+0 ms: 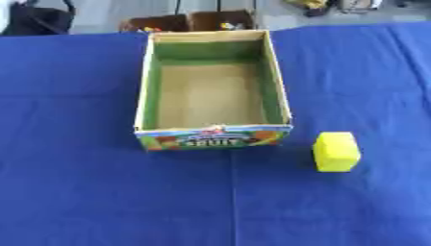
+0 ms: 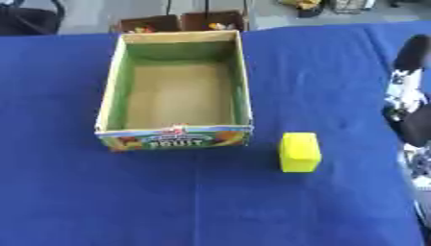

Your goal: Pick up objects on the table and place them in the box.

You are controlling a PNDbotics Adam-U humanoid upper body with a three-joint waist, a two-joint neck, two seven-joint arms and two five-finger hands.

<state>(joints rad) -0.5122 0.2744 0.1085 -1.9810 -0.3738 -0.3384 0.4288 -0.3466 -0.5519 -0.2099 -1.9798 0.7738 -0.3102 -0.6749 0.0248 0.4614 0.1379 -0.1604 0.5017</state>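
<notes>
**Yellow block beside an empty fruit box on blue cloth**

A table [image 1: 76, 192] draped in blue cloth fills nearly the whole view. On it stands an open cardboard box [image 1: 147, 91], about as wide as it is deep, its near end wall printed with bright fruit pictures and the word "FRUIT". The inner walls are green, the floor is plain brown card, and nothing lies inside it.

Near the box's near right corner, standing apart from it on the cloth, is a yellow block [image 1: 336, 152]. It is a plain, solid-coloured cube, with its edges all roughly equal in length. No marking shows on its faces.

The right arm [image 2: 411, 103] shows only in the right eye view, at the right edge: black and silver parts, well to the right of the block and not touching it. Whether the right hand's fingers are spread or curled cannot be told. The left hand does not show.
</notes>
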